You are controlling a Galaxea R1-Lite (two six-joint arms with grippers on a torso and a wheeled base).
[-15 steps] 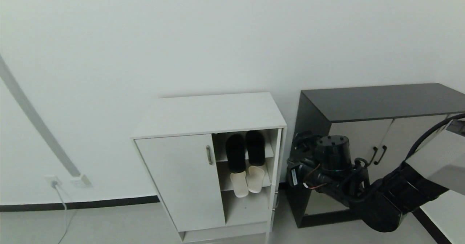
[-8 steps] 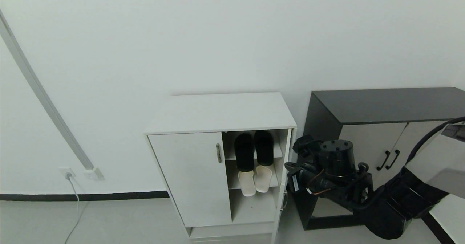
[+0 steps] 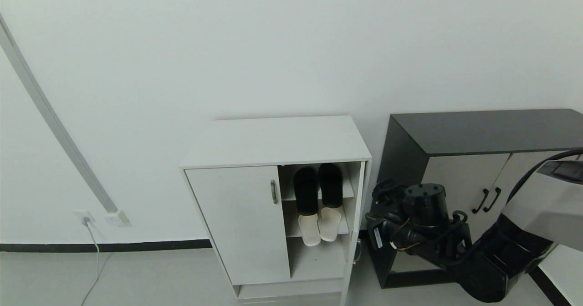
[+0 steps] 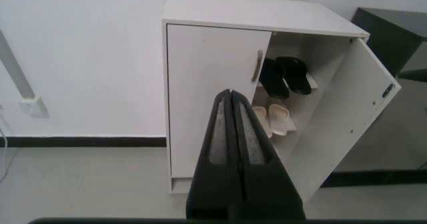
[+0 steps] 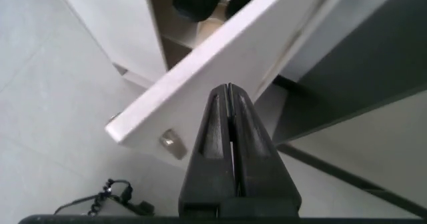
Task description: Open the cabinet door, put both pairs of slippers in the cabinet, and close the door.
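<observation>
Head view: you're looking at the white cabinet (image 3: 273, 142) sitting low centre, right door (image 3: 360, 196) hanging open, black slippers (image 3: 319, 185) lying on the top shelf, white slippers (image 3: 319, 226) just below. Left wrist view: your left gripper (image 4: 230, 97) is pinching fully together on nothing, facing the cabinet. Right wrist view: your right gripper (image 5: 229, 91) is likewise clamping on nothing, hovering by the door's edge.

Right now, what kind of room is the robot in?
Probably a home-style hallway or test room: a white wooden shoe cabinet holding a pair of black slippers and a pair of white slippers, a black-topped sideboard beside it, and a bare white wall.
</observation>
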